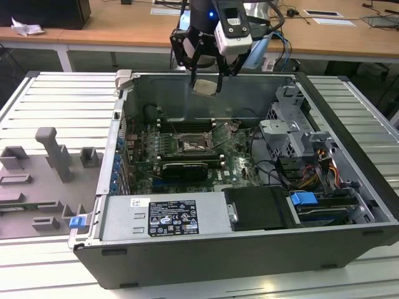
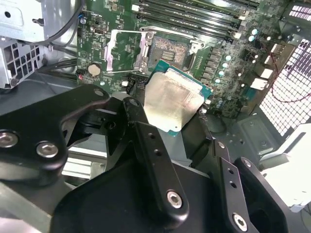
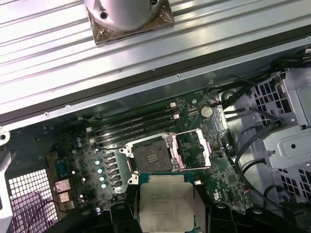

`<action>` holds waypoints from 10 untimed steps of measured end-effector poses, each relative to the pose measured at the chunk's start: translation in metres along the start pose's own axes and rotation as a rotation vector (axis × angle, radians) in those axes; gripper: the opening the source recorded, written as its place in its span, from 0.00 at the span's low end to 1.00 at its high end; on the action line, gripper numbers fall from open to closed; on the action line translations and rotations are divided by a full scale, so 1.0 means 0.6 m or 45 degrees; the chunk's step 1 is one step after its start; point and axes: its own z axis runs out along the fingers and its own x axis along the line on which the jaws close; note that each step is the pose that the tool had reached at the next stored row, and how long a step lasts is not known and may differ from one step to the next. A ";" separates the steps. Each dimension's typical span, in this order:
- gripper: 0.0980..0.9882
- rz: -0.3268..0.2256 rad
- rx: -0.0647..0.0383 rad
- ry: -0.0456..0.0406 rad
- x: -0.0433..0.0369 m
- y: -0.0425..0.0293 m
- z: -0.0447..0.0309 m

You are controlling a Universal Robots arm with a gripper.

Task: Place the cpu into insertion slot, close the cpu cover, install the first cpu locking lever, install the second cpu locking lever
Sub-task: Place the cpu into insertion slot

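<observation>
I'm holding the cpu pinched flat in the gripper, hanging high over the case so it's clearing the walls. The slot is sitting open below the gripper, with the cover flipped aside, leaving the recess free.

Matte-black gripper w/ jointed link fingers, silver screw heads & pin holes; white-grey cam box, blue LED, black cables at wrist.

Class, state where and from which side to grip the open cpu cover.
Probably the free outer bar of the cpu cover, from above: it is swung open beside the insertion slot, hinged on the slot's side, and its window leaves only thin bars.
</observation>
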 end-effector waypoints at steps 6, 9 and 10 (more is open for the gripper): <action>0.50 0.046 -0.001 -0.004 0.000 0.000 0.000; 0.50 0.067 -0.001 -0.006 0.000 0.000 0.000; 0.50 0.073 -0.001 -0.006 0.000 0.000 0.001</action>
